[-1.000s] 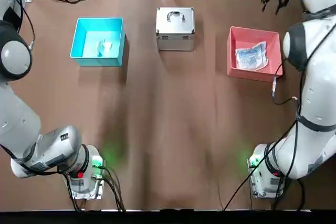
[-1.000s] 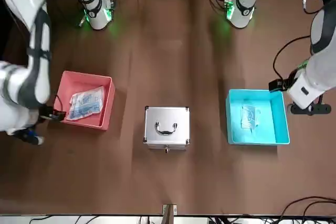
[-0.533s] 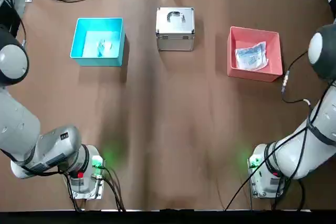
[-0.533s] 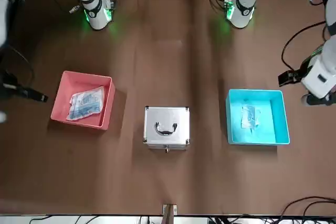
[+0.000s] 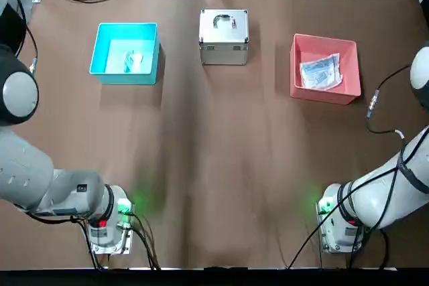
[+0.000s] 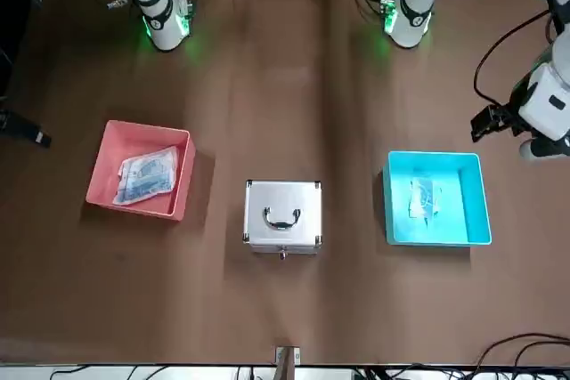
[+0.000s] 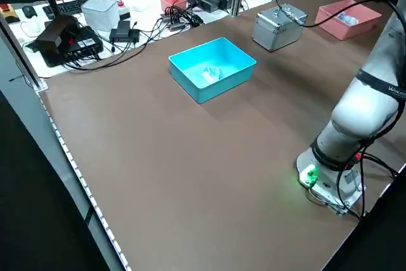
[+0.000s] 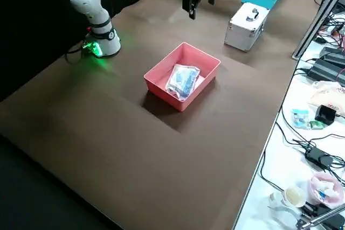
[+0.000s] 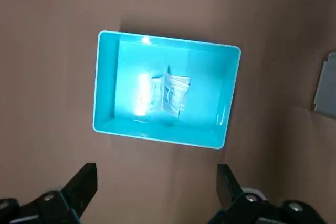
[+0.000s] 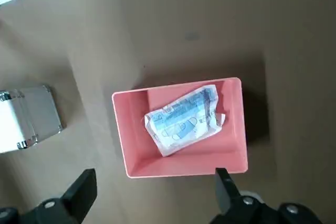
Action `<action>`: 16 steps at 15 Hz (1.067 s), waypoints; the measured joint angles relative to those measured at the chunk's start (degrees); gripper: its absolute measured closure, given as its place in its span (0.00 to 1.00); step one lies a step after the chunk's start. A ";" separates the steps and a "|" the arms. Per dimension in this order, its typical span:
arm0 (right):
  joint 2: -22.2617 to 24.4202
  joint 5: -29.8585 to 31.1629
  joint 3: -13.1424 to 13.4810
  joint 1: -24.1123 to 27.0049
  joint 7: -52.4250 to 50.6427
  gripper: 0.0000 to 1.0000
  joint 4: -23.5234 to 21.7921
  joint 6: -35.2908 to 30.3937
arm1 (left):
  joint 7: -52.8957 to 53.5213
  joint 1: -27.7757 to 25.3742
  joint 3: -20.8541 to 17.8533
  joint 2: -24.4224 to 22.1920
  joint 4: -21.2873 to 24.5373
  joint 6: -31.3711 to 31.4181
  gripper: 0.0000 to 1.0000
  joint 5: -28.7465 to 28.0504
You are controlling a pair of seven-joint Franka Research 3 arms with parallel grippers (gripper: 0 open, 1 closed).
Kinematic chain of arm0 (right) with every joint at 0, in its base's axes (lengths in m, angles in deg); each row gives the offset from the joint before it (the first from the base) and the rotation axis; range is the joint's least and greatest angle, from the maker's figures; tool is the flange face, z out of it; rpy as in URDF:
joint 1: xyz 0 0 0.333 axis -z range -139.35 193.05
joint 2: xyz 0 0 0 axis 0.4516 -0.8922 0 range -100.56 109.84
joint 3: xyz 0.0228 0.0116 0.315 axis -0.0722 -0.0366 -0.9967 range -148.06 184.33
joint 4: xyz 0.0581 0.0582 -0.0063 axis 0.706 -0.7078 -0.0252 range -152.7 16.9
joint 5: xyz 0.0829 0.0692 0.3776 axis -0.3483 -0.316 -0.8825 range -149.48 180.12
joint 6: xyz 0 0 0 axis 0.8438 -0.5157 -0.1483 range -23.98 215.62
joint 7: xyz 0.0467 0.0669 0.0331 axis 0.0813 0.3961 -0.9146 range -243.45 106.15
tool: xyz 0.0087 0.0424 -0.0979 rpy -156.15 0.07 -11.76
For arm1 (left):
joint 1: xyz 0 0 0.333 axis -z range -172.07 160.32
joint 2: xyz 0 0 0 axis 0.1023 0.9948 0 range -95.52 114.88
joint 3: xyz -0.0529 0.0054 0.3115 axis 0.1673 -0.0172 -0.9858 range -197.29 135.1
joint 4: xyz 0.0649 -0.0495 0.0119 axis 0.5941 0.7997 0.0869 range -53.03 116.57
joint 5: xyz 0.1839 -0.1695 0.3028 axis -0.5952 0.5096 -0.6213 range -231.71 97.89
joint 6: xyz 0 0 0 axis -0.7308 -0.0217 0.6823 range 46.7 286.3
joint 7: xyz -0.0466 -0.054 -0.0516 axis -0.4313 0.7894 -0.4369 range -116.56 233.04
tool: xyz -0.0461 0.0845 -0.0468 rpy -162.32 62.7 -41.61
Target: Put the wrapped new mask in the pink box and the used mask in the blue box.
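The left end effector [image 9: 157, 177] stands open, its two black, blocky fingers [image 9: 81, 188] well apart with nothing between them. Beyond its fingertips, and apart from them, sits the blue box [image 9: 226, 98], a glossy cyan plastic tray, rectangular with rounded corners and low smooth walls. On its floor lies the used mask [image 9: 170, 93], a small bunched piece of thin, pale blue-white material, creased into soft folds.

The right end effector [image 10: 156, 178] is open too, its dark angular fingers spread and empty. Ahead of its fingertips, also untouched, is the pink box [image 10: 236, 153], moulded plastic with straight rims and shallow walls. Inside rests the wrapped new mask [image 10: 184, 120], a flat, crinkled rectangular packet of clear-white film with blue print, lying slightly askew on the bottom.

Between the areas in front of the two end effectors stands a silver case [image 5: 223, 37], a boxy metal shape with hard edges, shiny corner pieces and a curved handle on its lid. Everything sits on the smooth, matte brown counter [image 5: 201, 165], faintly rippled in places.
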 joint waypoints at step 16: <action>10.92 11.97 -35.13 25.68 0.07 0.01 -10.04 4.41 | 0.54 -0.85 -0.16 -0.76 -0.46 0.46 0.00 0.49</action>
